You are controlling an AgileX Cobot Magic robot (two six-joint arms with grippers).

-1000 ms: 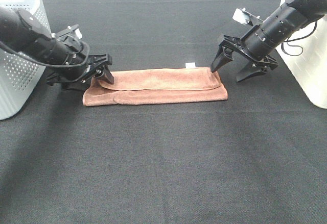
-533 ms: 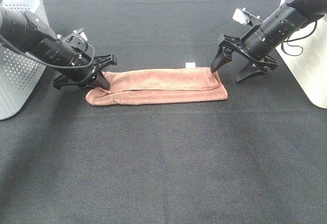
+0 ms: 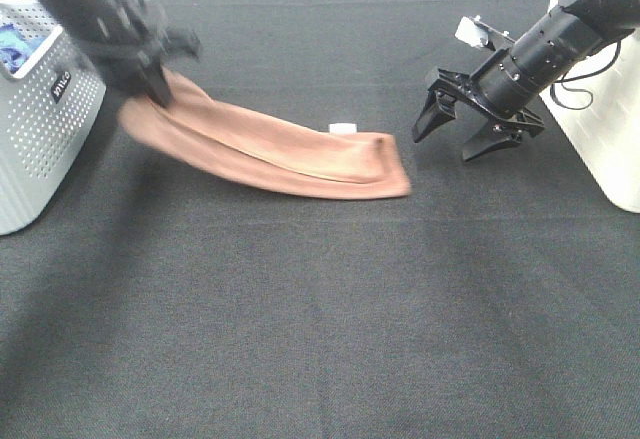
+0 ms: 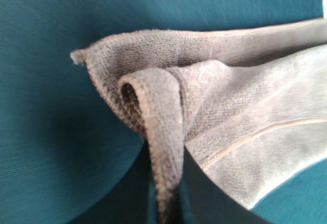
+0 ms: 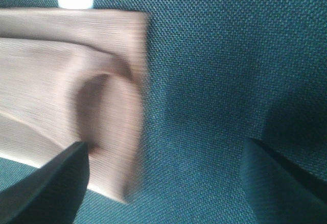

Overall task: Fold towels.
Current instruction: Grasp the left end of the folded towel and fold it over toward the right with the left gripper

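Left claw (image 3: pixel 152 84) clamped on lifted end of towel (image 3: pixel 270 149), right claw (image 3: pixel 447 144) spread apart, just beside its other end

We can read nothing for certain: the small dark label (image 3: pixel 60 87) on the white basket (image 3: pixel 40 149) carries pale letters too blurred to make out.

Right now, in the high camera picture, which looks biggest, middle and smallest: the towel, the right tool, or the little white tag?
Largest: towel.
Middle: right tool, open wide.
Smallest: tag, just a tiny white bit on the towel's edge.
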